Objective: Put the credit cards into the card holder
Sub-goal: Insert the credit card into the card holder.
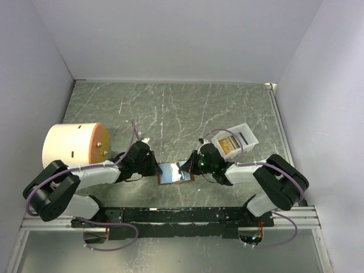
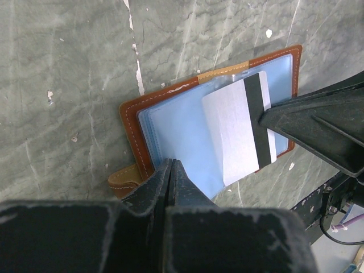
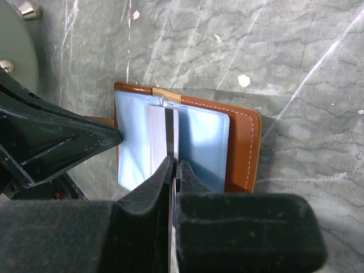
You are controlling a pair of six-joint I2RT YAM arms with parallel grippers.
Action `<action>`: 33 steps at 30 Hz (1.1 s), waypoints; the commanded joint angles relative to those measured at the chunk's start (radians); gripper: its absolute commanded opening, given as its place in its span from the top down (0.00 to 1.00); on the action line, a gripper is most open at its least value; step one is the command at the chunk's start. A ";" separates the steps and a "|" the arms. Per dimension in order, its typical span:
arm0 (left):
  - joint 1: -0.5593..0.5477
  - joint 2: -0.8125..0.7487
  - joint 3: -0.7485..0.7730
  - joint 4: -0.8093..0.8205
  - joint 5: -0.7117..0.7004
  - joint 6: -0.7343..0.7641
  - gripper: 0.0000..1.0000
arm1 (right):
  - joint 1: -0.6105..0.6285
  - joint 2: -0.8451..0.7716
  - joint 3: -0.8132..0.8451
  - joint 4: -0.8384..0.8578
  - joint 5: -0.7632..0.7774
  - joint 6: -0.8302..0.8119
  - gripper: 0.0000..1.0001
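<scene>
One credit card (image 2: 239, 133) is lying half over the open card holder (image 2: 170, 122) on the table (image 1: 170, 108), my right gripper (image 3: 173, 166) clamping it. I am pressing the left gripper (image 2: 172, 166), jaws shut, onto the lining, presumably stopping any sliding.

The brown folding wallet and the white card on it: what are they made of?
The brown folding wallet looks like matte leather, given its pale edge stitching. The white card with a black stripe is probably smooth plastic, thin and flat.
</scene>
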 commanded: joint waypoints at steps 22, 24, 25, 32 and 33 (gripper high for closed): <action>0.008 -0.007 -0.060 -0.039 -0.026 -0.003 0.93 | 0.015 -0.034 -0.013 0.003 0.066 -0.172 1.00; 0.008 -0.003 -0.061 -0.037 -0.023 -0.004 0.93 | 0.021 -0.028 -0.029 0.036 0.067 -0.148 1.00; 0.008 -0.001 -0.059 -0.037 -0.023 -0.004 0.93 | 0.024 -0.025 -0.035 0.049 0.063 -0.138 1.00; 0.008 0.002 -0.050 -0.044 -0.024 0.000 0.93 | 0.049 0.026 -0.012 0.035 0.035 -0.137 1.00; 0.007 0.000 -0.051 -0.042 -0.025 -0.001 0.93 | 0.050 0.026 -0.018 0.043 0.038 -0.131 1.00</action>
